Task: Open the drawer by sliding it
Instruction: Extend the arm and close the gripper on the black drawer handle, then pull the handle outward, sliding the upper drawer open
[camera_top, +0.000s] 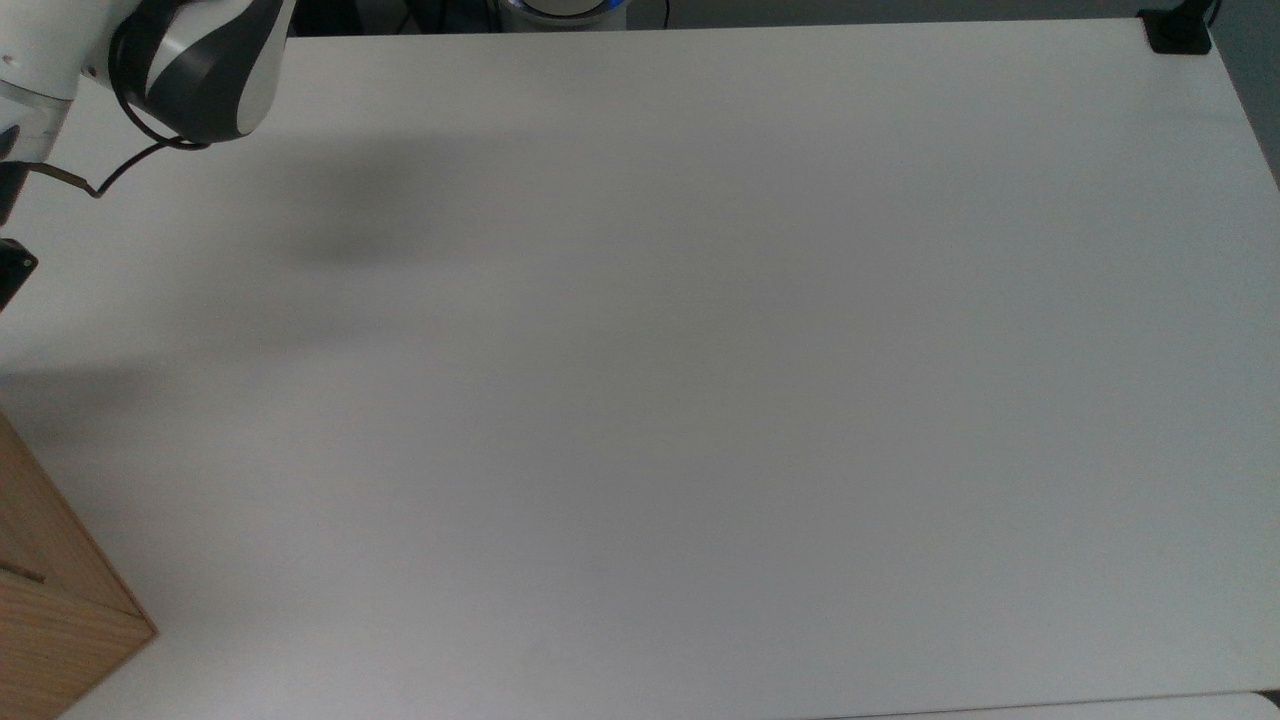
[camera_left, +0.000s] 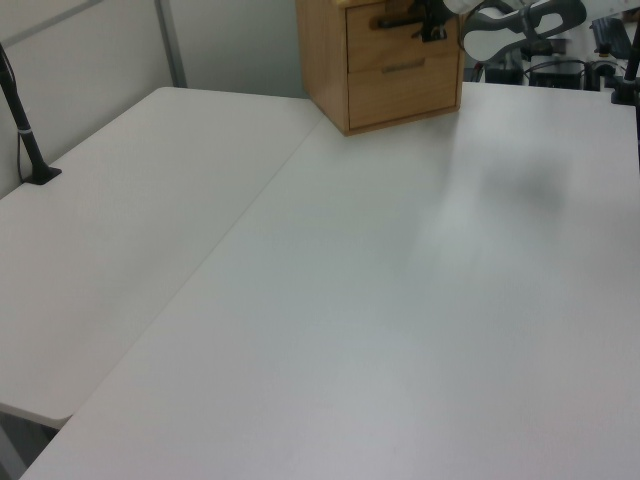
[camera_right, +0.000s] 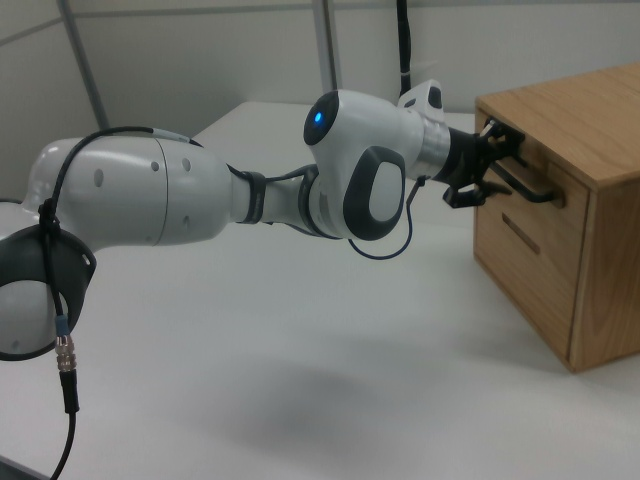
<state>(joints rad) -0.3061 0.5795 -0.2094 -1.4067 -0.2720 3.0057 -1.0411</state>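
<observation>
**At the top drawer: gripper on the handle**

At the right view's right edge stands a wooden cabinet (camera_right: 600, 200) on the white table (camera_right: 300, 350). Its top drawer (camera_right: 520, 170) carries a black bar handle (camera_right: 525, 185). The gripper (camera_right: 492, 160) reaches this handle; whether its fingers clamp it, one cannot tell

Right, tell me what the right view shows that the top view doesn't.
Right view alone: the gripper at the top drawer, by its black bar handle. Top view alone: the white table out to its far corners, with a black clamp. Both: the arm, its cable and the wooden cabinet.
</observation>
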